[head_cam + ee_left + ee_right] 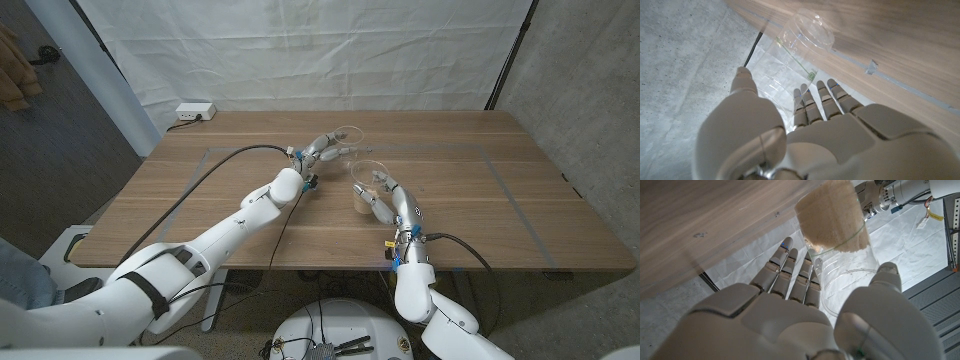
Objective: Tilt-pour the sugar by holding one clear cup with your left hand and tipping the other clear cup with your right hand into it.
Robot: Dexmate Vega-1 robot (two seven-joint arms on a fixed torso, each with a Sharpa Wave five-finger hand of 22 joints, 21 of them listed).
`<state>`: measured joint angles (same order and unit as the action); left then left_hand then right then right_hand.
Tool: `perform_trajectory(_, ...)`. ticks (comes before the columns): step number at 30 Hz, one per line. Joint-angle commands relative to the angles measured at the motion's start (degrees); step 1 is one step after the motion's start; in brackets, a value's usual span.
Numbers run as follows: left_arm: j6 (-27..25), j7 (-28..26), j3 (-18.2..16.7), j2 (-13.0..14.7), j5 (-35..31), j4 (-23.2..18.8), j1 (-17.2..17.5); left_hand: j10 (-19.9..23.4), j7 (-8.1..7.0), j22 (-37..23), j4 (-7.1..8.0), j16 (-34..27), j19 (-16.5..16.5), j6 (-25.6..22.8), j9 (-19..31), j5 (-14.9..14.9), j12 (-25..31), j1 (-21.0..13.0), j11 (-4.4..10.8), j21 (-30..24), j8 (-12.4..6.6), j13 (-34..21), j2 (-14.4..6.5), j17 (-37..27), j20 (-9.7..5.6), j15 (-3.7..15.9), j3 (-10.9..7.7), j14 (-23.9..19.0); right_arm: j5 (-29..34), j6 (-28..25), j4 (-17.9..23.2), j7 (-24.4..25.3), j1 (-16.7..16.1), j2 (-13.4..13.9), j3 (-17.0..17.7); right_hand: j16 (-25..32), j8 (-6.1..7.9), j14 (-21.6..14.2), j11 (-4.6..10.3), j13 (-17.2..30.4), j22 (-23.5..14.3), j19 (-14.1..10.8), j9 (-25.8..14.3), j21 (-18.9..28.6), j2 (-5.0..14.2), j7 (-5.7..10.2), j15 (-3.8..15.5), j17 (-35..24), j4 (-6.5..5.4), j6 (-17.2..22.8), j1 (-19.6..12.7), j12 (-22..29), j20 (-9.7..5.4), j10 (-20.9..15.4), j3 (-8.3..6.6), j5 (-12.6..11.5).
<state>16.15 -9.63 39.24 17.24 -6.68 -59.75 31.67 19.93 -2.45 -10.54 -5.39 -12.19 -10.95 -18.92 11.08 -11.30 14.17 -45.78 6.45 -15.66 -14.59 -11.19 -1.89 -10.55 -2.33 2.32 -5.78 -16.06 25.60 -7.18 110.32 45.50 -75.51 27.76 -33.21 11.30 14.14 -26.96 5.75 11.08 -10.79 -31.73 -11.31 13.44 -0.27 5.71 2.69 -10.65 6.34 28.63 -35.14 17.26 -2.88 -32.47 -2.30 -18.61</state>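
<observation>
Sugar-filled clear plastic cup (840, 245), ribbed and cylindrical, stands between the thumb and fingers of the right hand (384, 203); the right wrist view shows the digits curved around its wall, so this hand appears to hold it, though firm contact cannot be confirmed. Pale brown granular sugar (831, 215) packs the cup's closed end, and the cup's long axis is upright above the wooden table (480, 215).

Empty clear plastic cup (799, 50), of like shape, sits in the left hand (322, 151); the thumb lies on one side of its wall and the fingers on the other, a hold rather than an open hover as far as the left wrist view shows. This cup too stands upright, with its mouth open upward.

Key relation: the empty cup lies beyond the right hand and toward the robot's left, near but apart from the filled cup in the head view. The right hand is the nearer to the sugar; the left hand is the nearer to the receiver. Judged from this, the pour has not begun: the filled cup, already lifted, must be carried toward the left hand, and tipped so its rim clears the receiver's mouth.

No brand, label or readable writing is visible on either cup; a thin green line on the empty cup's wall is too small to read.
</observation>
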Motion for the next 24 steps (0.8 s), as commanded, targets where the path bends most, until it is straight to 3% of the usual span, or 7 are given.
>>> perform_trajectory(1,-2.1,1.9,-2.0,4.1,2.0,-8.6,4.9,0.2,0.33,-0.3,0.08,0.1,-0.1,-0.1,0.1,0.0,-0.4,-0.2,-0.23,0.0,0.36,-0.2,0.0,-0.2,-3.21,2.76,0.16,0.0,1.3,-2.5,2.4,-2.0,1.0,1.4,1.1,-0.1,-0.16,-0.7,0.05,0.1,-0.2,-0.5,-0.2,-0.3,0.21,0.01,5.44,-0.2,0.53,0.6,-0.4,-0.2,-4.89,-0.3,0.07,0.1)
perform_trajectory(14,-5.6,2.2,-3.7,8.2,3.1,-16.9,10.1,-0.2,0.79,-0.3,0.24,0.4,0.3,0.1,0.1,0.2,-0.9,-0.1,-0.58,0.3,0.79,-0.2,-0.2,-0.2,-2.62,2.32,0.31,0.4,2.2,-5.2,4.5,-4.3,2.8,2.8,2.6,-0.1,-0.25,-0.9,0.2,0.1,-0.2,-0.7,-0.2,-0.3,0.26,-0.03,5.47,-0.1,0.77,0.7,-1.0,-0.2,-4.98,-0.5,-0.02,0.2)
perform_trajectory(24,-6.4,1.0,-4.7,9.9,3.1,-20.5,12.4,-0.3,1.01,-0.4,0.3,0.6,0.4,0.3,0.1,0.3,-1.1,-0.1,-0.9,0.5,1.06,-0.2,-0.2,-0.2,-2.35,1.99,0.41,0.6,3.2,-6.8,5.0,-5.9,4.1,3.7,3.1,0.2,-0.27,-1.8,0.29,0.1,-0.3,-1.5,-0.3,0.0,0.48,0.06,6.17,-0.2,1.06,1.2,-1.9,-0.2,-5.66,-1.1,-0.21,0.2)
